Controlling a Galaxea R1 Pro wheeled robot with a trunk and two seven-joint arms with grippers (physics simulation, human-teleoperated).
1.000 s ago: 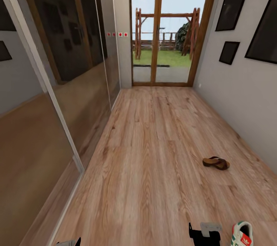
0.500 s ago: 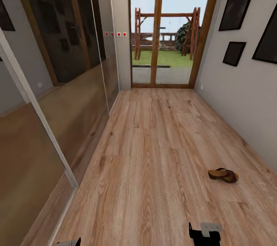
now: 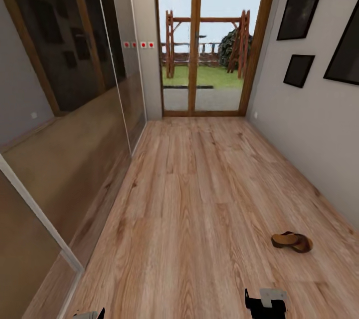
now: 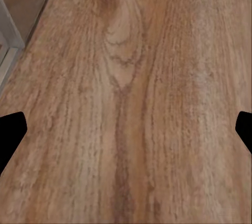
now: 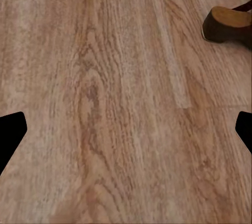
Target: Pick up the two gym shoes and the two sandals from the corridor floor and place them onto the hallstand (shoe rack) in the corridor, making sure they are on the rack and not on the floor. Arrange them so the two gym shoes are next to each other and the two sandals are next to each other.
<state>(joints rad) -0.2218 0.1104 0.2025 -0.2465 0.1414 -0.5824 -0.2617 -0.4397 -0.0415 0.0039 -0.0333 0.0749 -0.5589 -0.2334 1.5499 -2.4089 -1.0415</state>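
One dark brown sandal (image 3: 291, 241) lies on the corridor floor (image 3: 199, 199) at the right, close to the grey wall. Its heel end (image 5: 231, 24) also shows in the right wrist view, well apart from my right gripper (image 5: 126, 134). That gripper (image 3: 264, 304) sits low at the head view's bottom edge, open and empty. My left gripper (image 4: 126, 134) hangs open over bare planks, with its tip (image 3: 89, 315) just showing at the bottom left. The gym shoes and the hallstand are out of view.
Mirrored sliding wardrobe doors (image 3: 75, 109) run along the left, their floor rail (image 4: 8, 34) near my left gripper. A glazed wooden door (image 3: 199, 59) closes the corridor's far end. Dark picture frames (image 3: 299, 69) hang on the right wall.
The whole picture has shifted, so the camera has moved. The white sneaker at the bottom right has left the view, and the sandal sits lower and further right. Both grippers keep their places.
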